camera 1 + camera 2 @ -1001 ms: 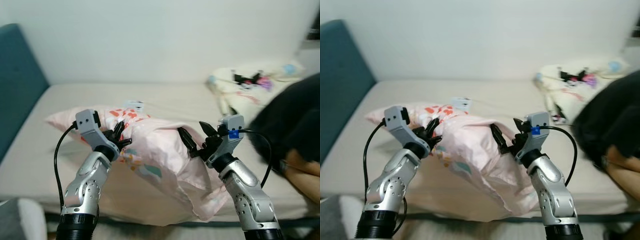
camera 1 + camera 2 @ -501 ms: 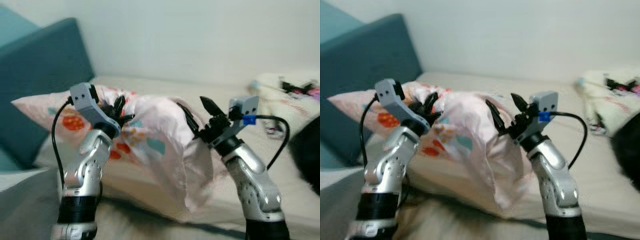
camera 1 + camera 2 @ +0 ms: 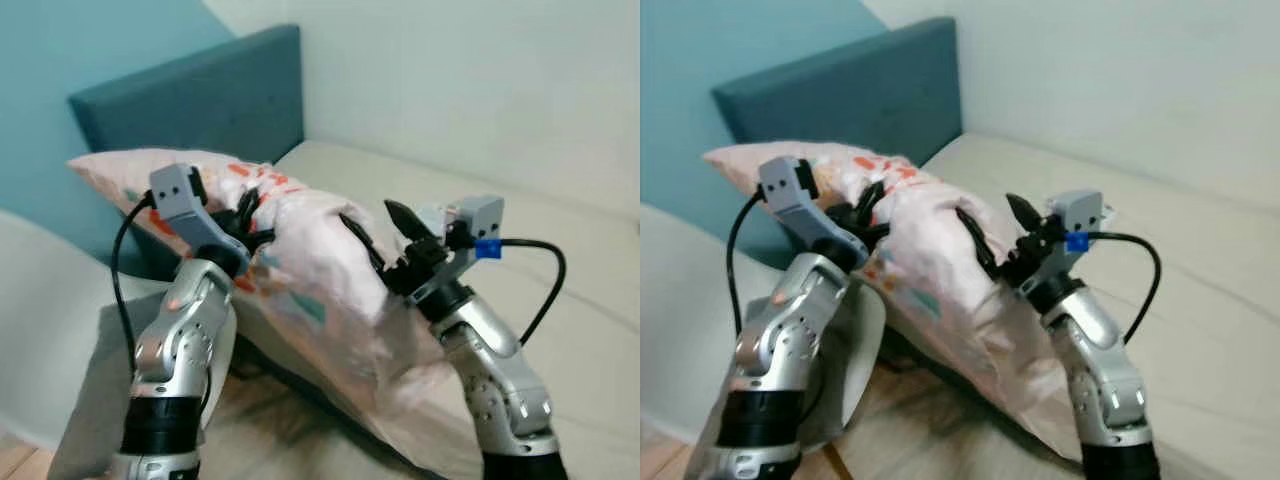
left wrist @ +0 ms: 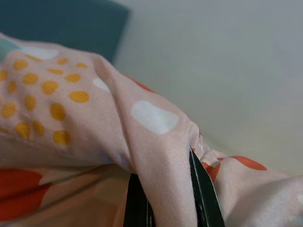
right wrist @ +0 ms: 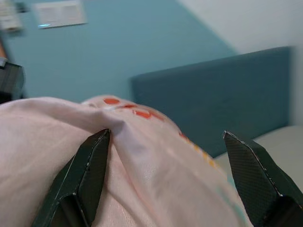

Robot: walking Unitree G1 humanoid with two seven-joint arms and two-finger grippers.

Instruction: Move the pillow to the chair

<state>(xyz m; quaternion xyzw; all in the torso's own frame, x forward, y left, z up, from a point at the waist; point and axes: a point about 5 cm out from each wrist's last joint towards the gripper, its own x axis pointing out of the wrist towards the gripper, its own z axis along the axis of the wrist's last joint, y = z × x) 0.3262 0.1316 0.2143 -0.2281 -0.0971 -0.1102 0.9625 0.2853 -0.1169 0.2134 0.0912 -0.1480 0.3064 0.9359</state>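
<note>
— Above the bed [image 3: 560,290], where's the pillow [image 3: 320,270]?
— Lifted, long axis from headboard [image 3: 200,100] down toward the robot's right. Left gripper [image 3: 252,212] pinches its fabric; right gripper [image 3: 385,240], fingers spread, presses into it

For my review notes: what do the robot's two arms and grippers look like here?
Both arms are silver metal with ribbed black cuffs low down and grey boxy wrist housings. The left gripper and right gripper each have two long, pointed black fingers. A black cable loops from each wrist; the right wrist carries a blue tag.
</note>
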